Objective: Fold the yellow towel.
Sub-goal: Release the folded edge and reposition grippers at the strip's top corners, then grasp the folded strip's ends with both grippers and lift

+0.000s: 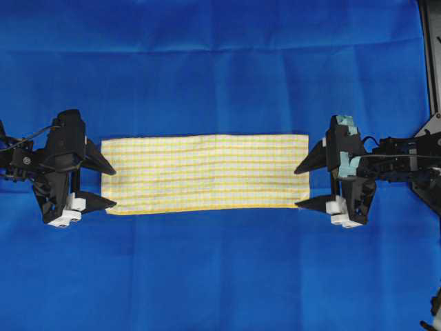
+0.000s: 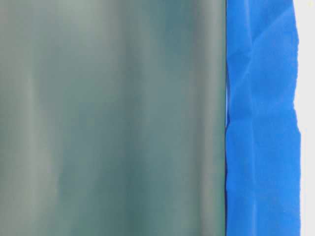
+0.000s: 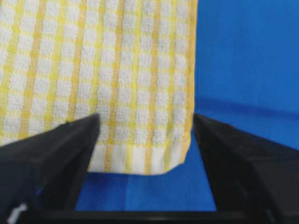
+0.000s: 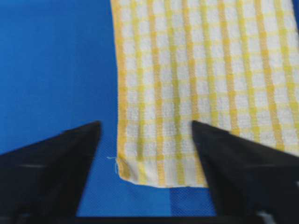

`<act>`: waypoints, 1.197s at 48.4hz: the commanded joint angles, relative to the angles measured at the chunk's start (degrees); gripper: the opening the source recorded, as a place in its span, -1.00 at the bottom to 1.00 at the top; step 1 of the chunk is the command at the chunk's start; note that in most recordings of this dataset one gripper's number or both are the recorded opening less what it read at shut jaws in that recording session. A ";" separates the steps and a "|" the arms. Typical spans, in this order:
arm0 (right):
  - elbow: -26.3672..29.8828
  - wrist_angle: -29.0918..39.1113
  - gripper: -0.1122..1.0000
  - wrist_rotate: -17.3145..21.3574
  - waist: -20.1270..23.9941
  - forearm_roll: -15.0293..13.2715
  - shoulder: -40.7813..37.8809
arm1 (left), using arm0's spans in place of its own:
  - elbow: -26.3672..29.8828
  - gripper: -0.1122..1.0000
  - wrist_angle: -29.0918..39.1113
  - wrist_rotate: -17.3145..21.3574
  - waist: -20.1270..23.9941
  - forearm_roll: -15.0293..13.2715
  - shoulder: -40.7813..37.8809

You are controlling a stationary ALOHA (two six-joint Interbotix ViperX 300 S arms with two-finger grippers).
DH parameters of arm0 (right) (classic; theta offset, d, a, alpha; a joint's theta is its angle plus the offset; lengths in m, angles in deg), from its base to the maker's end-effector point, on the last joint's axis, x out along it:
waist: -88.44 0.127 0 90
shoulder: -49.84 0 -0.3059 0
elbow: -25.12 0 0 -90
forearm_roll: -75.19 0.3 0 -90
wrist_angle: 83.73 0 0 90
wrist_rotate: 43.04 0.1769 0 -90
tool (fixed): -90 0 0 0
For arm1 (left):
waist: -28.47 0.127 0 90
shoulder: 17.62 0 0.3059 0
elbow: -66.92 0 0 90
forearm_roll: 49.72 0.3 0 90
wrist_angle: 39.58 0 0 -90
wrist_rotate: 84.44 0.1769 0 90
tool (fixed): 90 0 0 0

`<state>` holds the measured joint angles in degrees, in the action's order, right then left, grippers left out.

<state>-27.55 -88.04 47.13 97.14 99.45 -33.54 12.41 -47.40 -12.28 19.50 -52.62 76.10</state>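
Observation:
The yellow towel (image 1: 205, 172) lies flat on the blue cloth as a long strip running left to right. My left gripper (image 1: 112, 186) is open at its left end, with the fingertips astride the towel's front left corner. The left wrist view shows that corner (image 3: 140, 93) between the open fingers (image 3: 60, 154). My right gripper (image 1: 298, 187) is open at the right end, astride the front right corner. The right wrist view shows that corner (image 4: 187, 93) between the open fingers (image 4: 233, 158). Neither gripper holds the towel.
The large blue cloth (image 1: 220, 62) covers the whole table. A dark frame edge (image 1: 431, 55) runs along the far right. The table-level view is mostly blocked by a blurred grey-green surface (image 2: 108, 118), with wrinkled blue cloth (image 2: 261, 118) at its right.

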 commanded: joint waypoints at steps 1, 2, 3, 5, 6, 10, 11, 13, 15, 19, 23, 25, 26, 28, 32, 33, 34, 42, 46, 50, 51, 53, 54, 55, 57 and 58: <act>1.05 0.35 0.72 -0.18 -0.18 -0.97 2.29 | 1.05 0.60 0.53 0.26 0.79 0.26 2.37; 0.97 0.44 0.72 -0.26 -0.44 -1.23 2.81 | 1.05 0.60 0.62 0.26 1.23 0.26 2.72; 0.88 0.44 0.67 -0.26 -0.70 -1.41 3.34 | 0.97 0.58 0.79 0.26 1.76 0.35 3.25; 0.79 0.62 0.59 -0.35 -1.58 -1.93 4.48 | 0.97 0.56 1.14 0.26 2.99 0.26 4.13; 0.70 0.70 0.57 -0.35 -2.11 -2.20 5.10 | 0.88 0.55 1.32 0.26 3.69 0.35 4.48; 0.09 1.58 0.59 -0.53 -5.98 -3.34 7.21 | 0.97 0.54 1.67 0.53 7.47 0.35 5.62; -0.09 1.76 0.60 -0.70 -7.12 -3.52 7.56 | 0.97 0.54 1.67 0.70 8.26 0.35 5.80; -0.26 2.20 0.61 -0.88 -9.49 -3.87 7.82 | 1.05 0.54 1.76 1.05 10.02 0.35 5.71; -0.35 2.81 0.61 -1.05 -12.04 -4.13 7.82 | 1.14 0.54 1.76 1.67 11.51 0.44 5.36; -0.09 4.75 0.61 -1.58 -16.52 -5.10 7.12 | 1.58 0.54 2.02 3.25 13.89 0.35 4.75; 0.44 6.33 0.61 -2.20 -19.34 -6.24 5.54 | 2.02 0.54 2.55 5.54 15.47 0.35 3.16; 0.88 6.86 0.61 -2.37 -20.39 -6.77 4.31 | 2.11 0.54 2.64 6.15 16.00 0.35 2.29; 1.05 6.94 0.60 -2.37 -20.74 -6.94 3.69 | 2.20 0.54 2.64 6.42 16.17 0.35 1.85; 1.32 6.94 0.60 -2.37 -21.18 -7.21 2.46 | 2.20 0.54 2.81 6.86 16.88 0.35 0.62; 2.02 6.94 0.60 -2.46 -21.71 -7.38 -0.18 | 2.20 0.54 3.34 7.03 18.37 0.35 -2.29; 2.20 6.86 0.60 -2.46 -21.80 -7.47 -0.79 | 2.37 0.54 3.60 7.03 18.72 0.35 -2.99; 2.37 6.86 0.60 -2.46 -21.71 -7.47 -1.41 | 2.46 0.54 3.69 7.03 18.90 0.35 -3.69; 3.34 6.50 0.60 -2.55 -21.71 -7.47 -6.24 | 3.52 0.54 4.04 7.12 19.07 0.35 -7.65; 3.52 6.77 0.60 -2.46 -21.71 -7.38 -8.00 | 3.60 0.54 4.48 7.12 18.98 0.35 -8.96; 3.69 6.94 0.59 -2.29 -21.53 -7.29 -9.05 | 3.52 0.53 5.36 7.03 19.07 0.35 -9.84; 3.69 6.94 0.59 -2.29 -21.45 -7.29 -9.23 | 3.52 0.52 5.71 6.94 18.98 0.35 -10.02; 3.69 6.94 0.58 -2.29 -21.27 -7.29 -9.23 | 3.60 0.51 6.59 6.86 19.07 0.35 -10.11; 3.69 6.94 0.57 -2.29 -21.18 -7.29 -9.23 | 3.60 0.51 7.03 6.86 19.07 0.35 -10.11; 3.69 6.94 0.57 -2.29 -21.09 -7.29 -9.23 | 3.69 0.51 7.47 6.86 18.98 0.35 -10.11; 3.69 6.94 0.54 -2.29 -21.09 -7.29 -9.23 | 3.78 0.51 8.09 6.77 18.98 0.35 -10.11; 3.60 7.03 0.53 -2.29 -21.09 -7.29 -9.23 | 3.78 0.50 8.44 6.77 19.07 0.35 -10.11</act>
<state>-24.74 -80.83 44.76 75.79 92.16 -43.04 16.19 -40.54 -5.16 38.58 -52.27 66.52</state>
